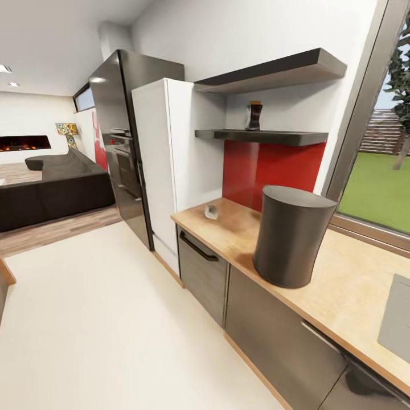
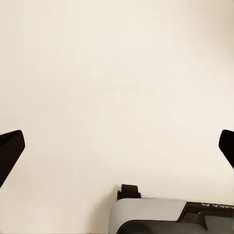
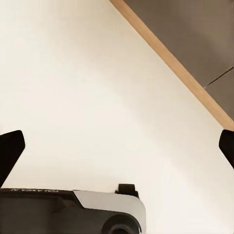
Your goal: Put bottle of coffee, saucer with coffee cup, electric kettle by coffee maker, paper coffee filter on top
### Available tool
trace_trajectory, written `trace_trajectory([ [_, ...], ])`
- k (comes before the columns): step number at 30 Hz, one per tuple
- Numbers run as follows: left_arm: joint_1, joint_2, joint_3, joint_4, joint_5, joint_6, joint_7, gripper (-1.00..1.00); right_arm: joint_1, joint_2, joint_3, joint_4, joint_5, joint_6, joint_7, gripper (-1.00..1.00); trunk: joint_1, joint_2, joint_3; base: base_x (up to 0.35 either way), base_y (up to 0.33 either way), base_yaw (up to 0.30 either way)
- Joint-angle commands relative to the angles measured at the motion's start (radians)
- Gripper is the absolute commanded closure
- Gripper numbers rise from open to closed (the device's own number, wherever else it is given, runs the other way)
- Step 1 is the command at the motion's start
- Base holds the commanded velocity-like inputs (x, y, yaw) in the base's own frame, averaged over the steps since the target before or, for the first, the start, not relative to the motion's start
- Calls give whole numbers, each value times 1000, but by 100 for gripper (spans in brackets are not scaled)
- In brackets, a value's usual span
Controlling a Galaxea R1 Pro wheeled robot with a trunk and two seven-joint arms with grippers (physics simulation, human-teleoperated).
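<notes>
The bottle of coffee, dark with a brown band, stands on the lower wall shelf above the red backsplash. On the wooden countertop stands a tall dark grey cylinder, which looks like the coffee maker. A small pale grey object lies on the counter's far end near the fridge; I cannot tell what it is. My left gripper hangs open over the cream floor. My right gripper is open too, above the floor beside the cabinet plinth. Both hold nothing.
A white fridge and a black oven column stand left of the counter. Grey cabinet fronts run below it. A grey flat panel sits in the counter at the right edge. A dark sofa lies far left.
</notes>
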Motion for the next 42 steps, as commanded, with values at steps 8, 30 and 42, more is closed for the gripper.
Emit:
trace_trajectory([
  [8,-1,0,1,1,6,-3,0,-100,0,0,-1,-2,-1,-2,4,-100,1,-2,-2,280,235,0],
  [30,-1,0,1,1,6,-5,0,-100,0,0,-2,-2,-1,-2,4,-100,1,-2,-2,254,255,-159],
  [42,-1,0,1,1,6,-5,0,-100,0,0,-2,-2,-2,-1,4,-100,1,-2,-2,206,282,-121],
])
